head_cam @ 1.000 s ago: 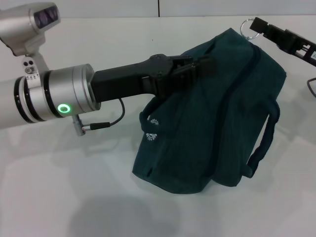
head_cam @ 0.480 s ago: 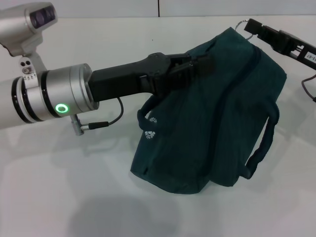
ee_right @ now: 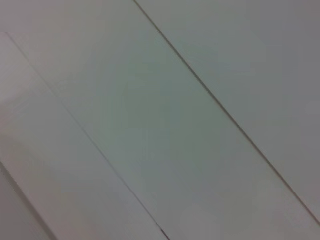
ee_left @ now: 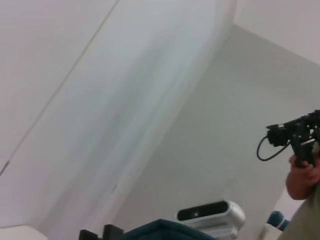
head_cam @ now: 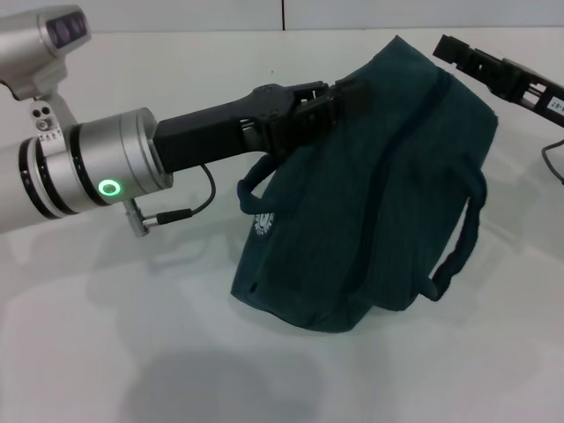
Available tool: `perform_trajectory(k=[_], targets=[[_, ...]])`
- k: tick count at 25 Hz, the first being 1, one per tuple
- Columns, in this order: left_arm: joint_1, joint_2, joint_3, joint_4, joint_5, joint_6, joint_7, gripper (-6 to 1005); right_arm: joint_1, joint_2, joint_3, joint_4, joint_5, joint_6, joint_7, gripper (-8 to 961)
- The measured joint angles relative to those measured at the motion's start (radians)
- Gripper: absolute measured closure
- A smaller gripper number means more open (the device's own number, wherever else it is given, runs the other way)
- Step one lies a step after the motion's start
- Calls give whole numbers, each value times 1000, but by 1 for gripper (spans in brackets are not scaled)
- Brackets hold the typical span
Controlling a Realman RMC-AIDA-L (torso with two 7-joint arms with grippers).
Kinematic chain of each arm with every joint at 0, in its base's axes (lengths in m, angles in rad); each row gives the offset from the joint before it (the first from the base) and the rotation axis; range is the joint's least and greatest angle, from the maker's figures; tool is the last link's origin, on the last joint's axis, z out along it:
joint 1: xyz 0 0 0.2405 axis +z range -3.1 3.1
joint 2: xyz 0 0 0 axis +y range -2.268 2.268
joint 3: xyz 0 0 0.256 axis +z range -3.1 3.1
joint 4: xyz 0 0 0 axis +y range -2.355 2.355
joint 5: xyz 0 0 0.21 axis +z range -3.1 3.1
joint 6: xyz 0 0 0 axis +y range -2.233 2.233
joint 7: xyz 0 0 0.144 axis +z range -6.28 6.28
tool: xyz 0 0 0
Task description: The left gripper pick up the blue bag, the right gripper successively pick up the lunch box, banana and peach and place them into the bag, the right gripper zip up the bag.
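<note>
In the head view the blue bag (head_cam: 370, 203) hangs tilted just above the white table, its loop handles (head_cam: 458, 247) drooping at the sides and its round white logo (head_cam: 263, 222) facing left. My left gripper (head_cam: 339, 95) is shut on the bag's upper left edge and holds it up. My right gripper (head_cam: 445, 46) sits at the bag's top right corner, close to the zipper line. The ring pull is hidden. The left wrist view shows only a strip of the bag's top edge (ee_left: 165, 227). The lunch box, banana and peach are out of view.
The white table (head_cam: 132, 335) spreads below and around the bag. A thin black cable (head_cam: 189, 207) loops under the left wrist, and another cable (head_cam: 551, 159) shows at the right edge. The right wrist view shows only plain pale panels.
The left gripper has drawn the bag slightly left. The ring pull seen by the right gripper earlier no longer shows. The right gripper has stayed at the bag's top corner.
</note>
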Motion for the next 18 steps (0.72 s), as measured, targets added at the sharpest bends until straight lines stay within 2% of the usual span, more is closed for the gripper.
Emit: perform_trajectory(k=[10,12,18], targets=[[-15,-4,5,-37,-12,-97,-2,889,-51,-26,48,9,15,6,5,585],[-28,-4,6,-51,-15,-130,-2,890,-67,-26,65,9,16,1,5,354],[-34,-5,7,-60,-27,-204,-3,892,-103,-27,103,8,16,-21,5,151]])
